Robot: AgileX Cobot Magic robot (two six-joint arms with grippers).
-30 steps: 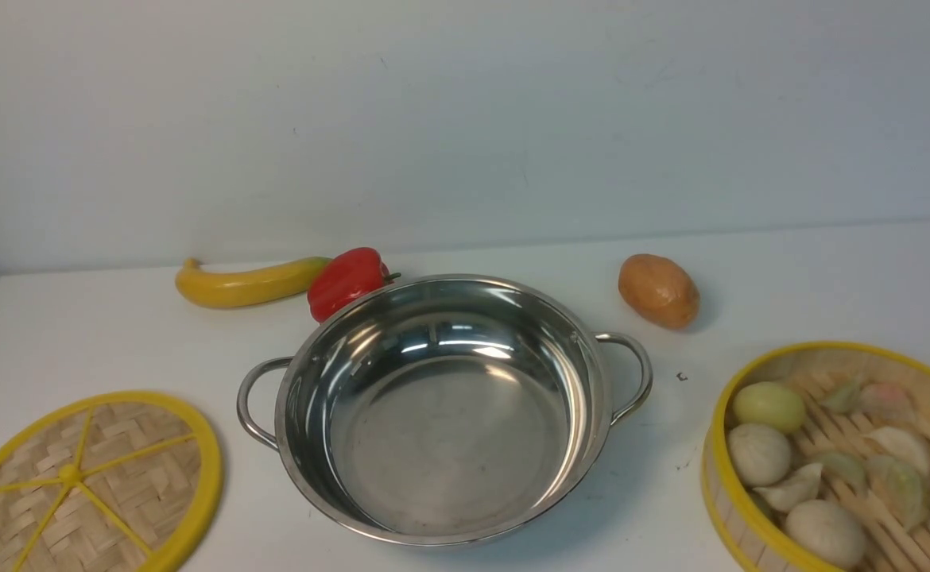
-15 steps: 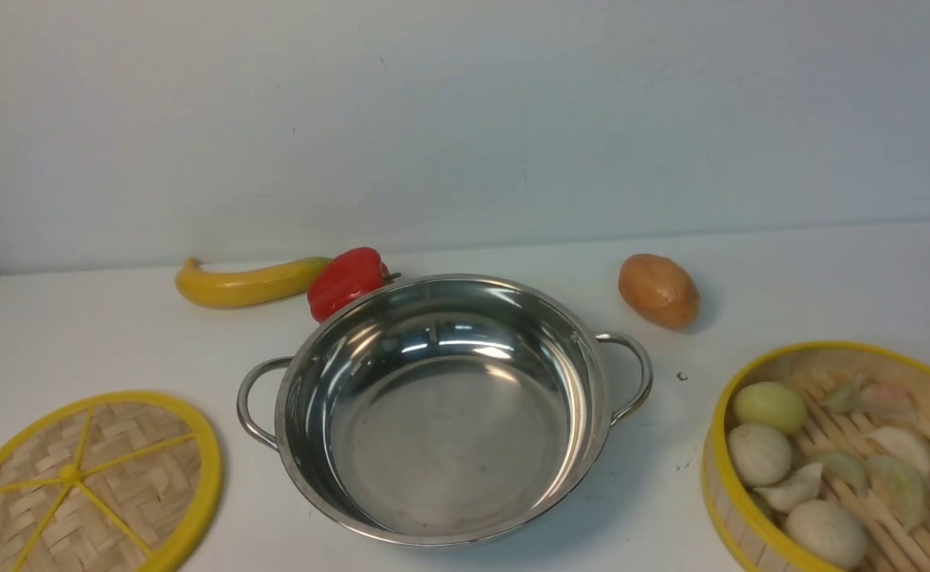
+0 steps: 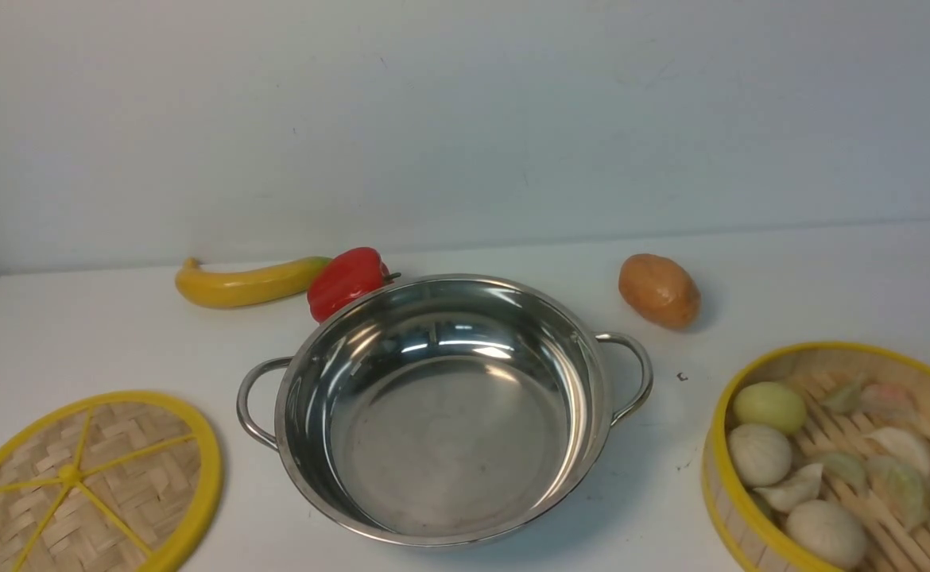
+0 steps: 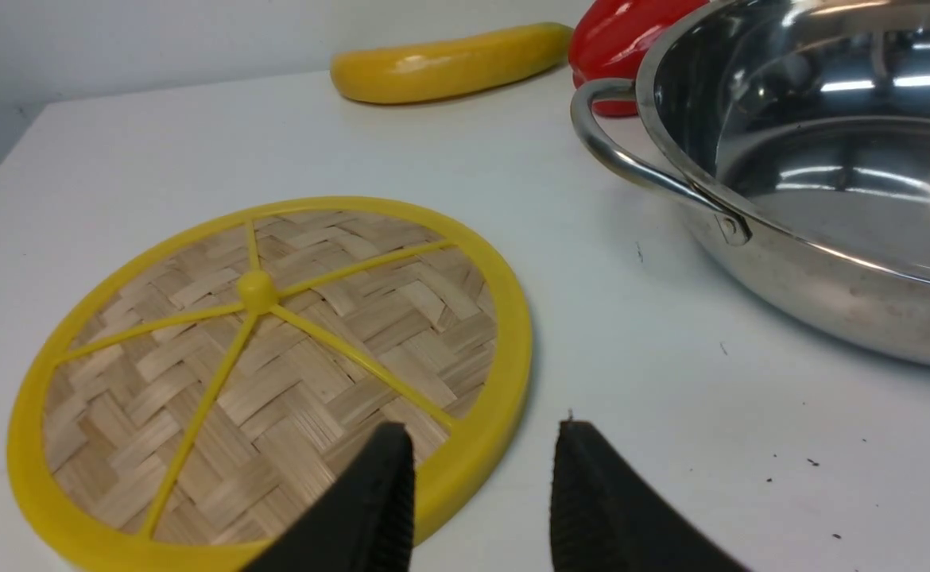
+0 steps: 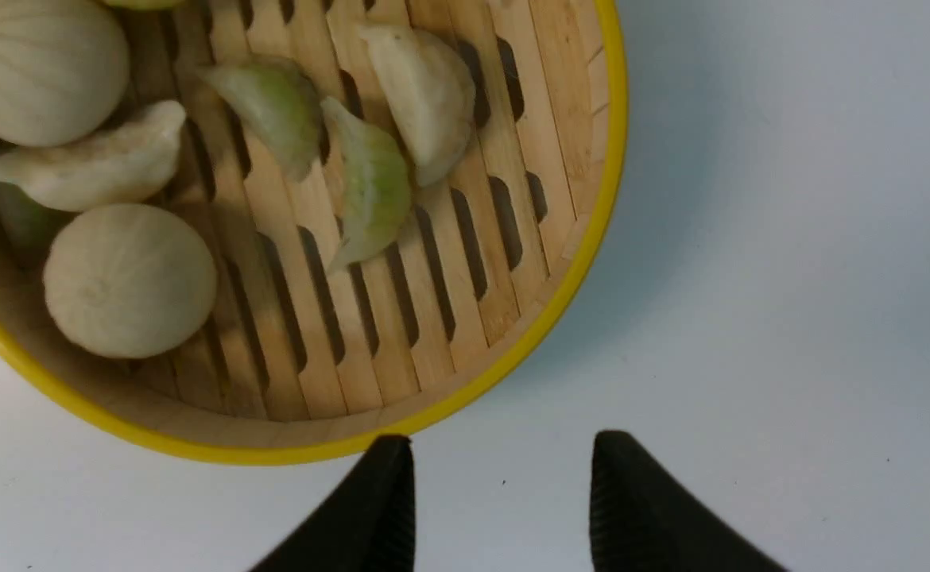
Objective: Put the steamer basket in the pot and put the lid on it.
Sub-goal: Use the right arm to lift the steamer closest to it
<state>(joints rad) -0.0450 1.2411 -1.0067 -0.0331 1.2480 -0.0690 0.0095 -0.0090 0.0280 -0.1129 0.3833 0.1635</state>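
Observation:
The shiny steel pot stands empty mid-table, its looped handles to either side. At the front right sits the steamer basket, yellow-rimmed, with pale buns and dumplings on its slats. The flat woven lid lies at the front left. Neither arm shows in the front view. In the left wrist view my left gripper is open well above the table, short of the lid, holding nothing. In the right wrist view my right gripper is open over bare table beside the basket's rim, one fingertip almost at the rim.
A yellow banana and a red pepper lie behind the pot on the left, the pepper close to its rim. A brown potato rests behind the pot on the right. A pale wall closes off the table's far side.

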